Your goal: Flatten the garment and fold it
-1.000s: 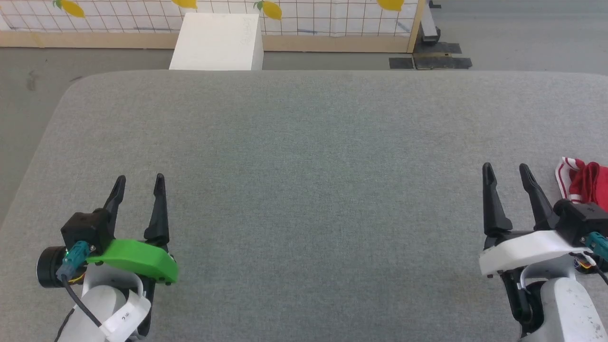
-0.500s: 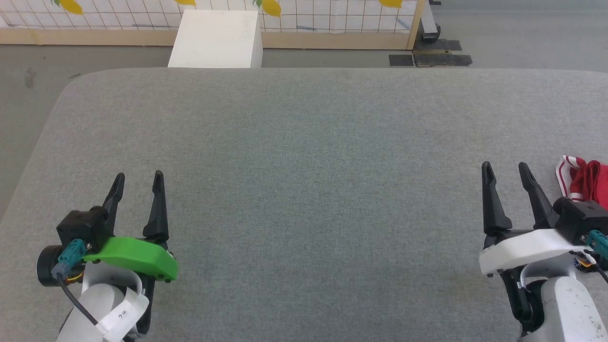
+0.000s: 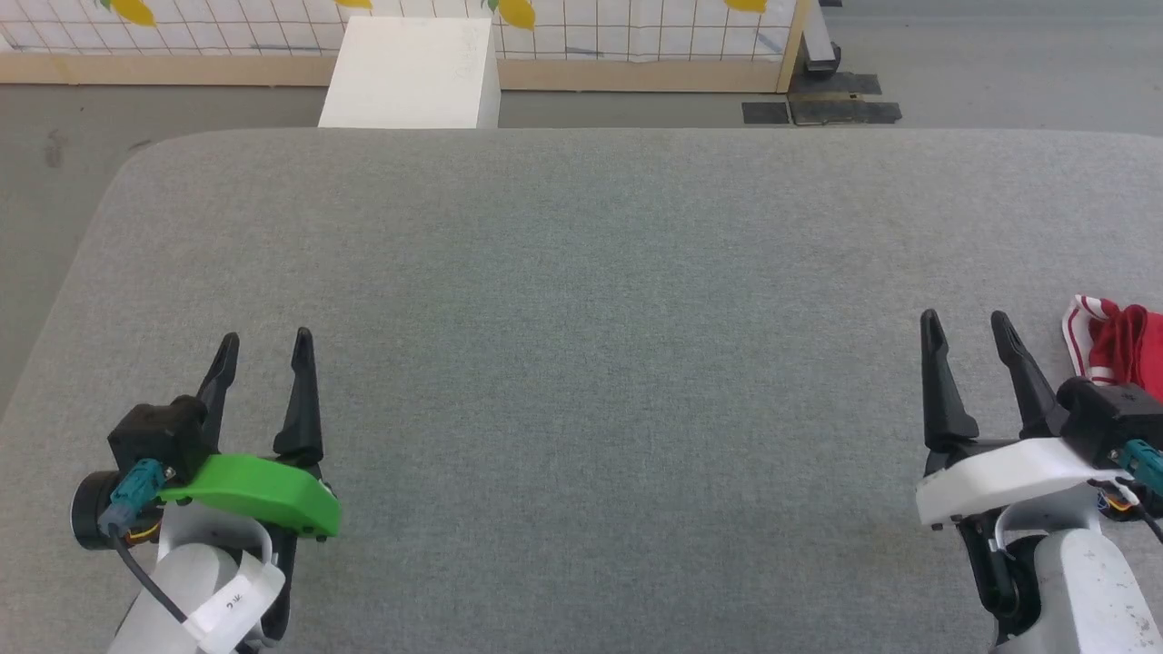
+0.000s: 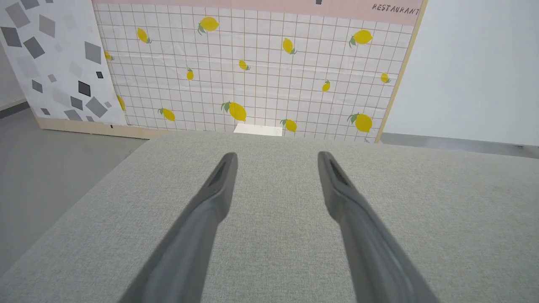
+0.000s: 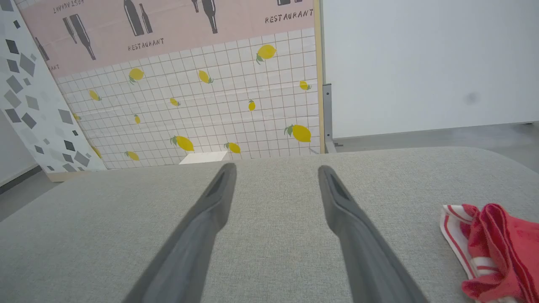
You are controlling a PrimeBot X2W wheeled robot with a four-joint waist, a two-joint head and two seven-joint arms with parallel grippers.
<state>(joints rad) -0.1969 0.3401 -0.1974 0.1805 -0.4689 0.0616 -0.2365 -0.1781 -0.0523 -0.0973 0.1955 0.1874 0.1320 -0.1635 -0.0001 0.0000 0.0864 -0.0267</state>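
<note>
Plainly, nothing of the job has been done yet. The garment (image 3: 1122, 350) lies bunched in a small red heap at the far right of the grey padded table (image 3: 581, 272), partly cut off by the edge of the head view. A band of red-and-white striped trim curls along its left side. No print can be read and no sleeve is laid out, so it is neither flattened nor folded.

The right gripper (image 3: 964, 316) hovers just beside the heap, on the side nearer the table's middle. Its 2 dark fingers are spread wide, with only grey cloth between them. In the right wrist view the garment sits off to the right of those fingers, apart from them and not touched. The left gripper (image 3: 267, 336) hangs over the table's left side, well apart from the garment, its 2 fingers likewise spread and holding nothing.

By my reading, every step is left to do. The heap has to be taken up and brought toward the broad open middle of the table. It must then be shaken or pulled out until it lies flat, smoothed, and only then folded. The right arm looks the better placed to begin (the left would have to cross the whole table). How the cloth is tangled inside the heap cannot be told from here.
</note>
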